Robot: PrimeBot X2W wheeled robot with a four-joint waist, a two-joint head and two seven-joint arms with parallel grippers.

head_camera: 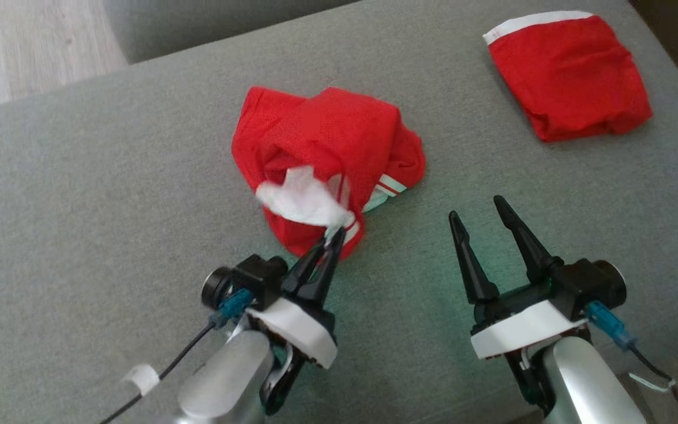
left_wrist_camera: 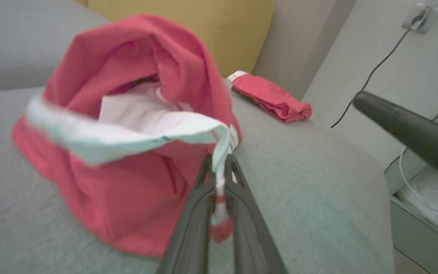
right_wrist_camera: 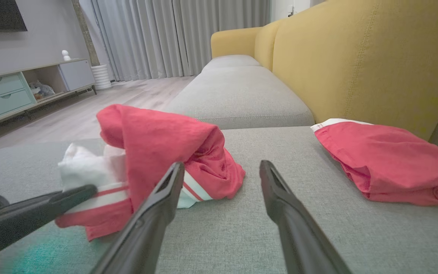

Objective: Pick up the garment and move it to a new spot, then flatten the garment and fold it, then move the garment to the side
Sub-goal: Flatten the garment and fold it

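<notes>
A crumpled red garment point(head_camera: 321, 147) with a white lining and white stripes lies heaped on the grey sofa seat point(head_camera: 80, 194). My left gripper point(head_camera: 334, 234) is shut on the garment's near white-striped edge; in the left wrist view the cloth point(left_wrist_camera: 127, 152) is pinched between the two fingers point(left_wrist_camera: 238, 198). My right gripper point(head_camera: 474, 209) stands open to the right of the heap, nothing between its fingers. In the right wrist view the garment point(right_wrist_camera: 158, 152) lies ahead and left of the open fingers point(right_wrist_camera: 276, 198).
A second red garment point(head_camera: 568, 76), folded, with a white band, lies at the far right of the seat. The yellow backrest point(right_wrist_camera: 356, 61) rises behind it. Wooden floor point(head_camera: 27, 41) shows past the seat's far left edge. A cable and socket point(left_wrist_camera: 416, 19) hang on the wall.
</notes>
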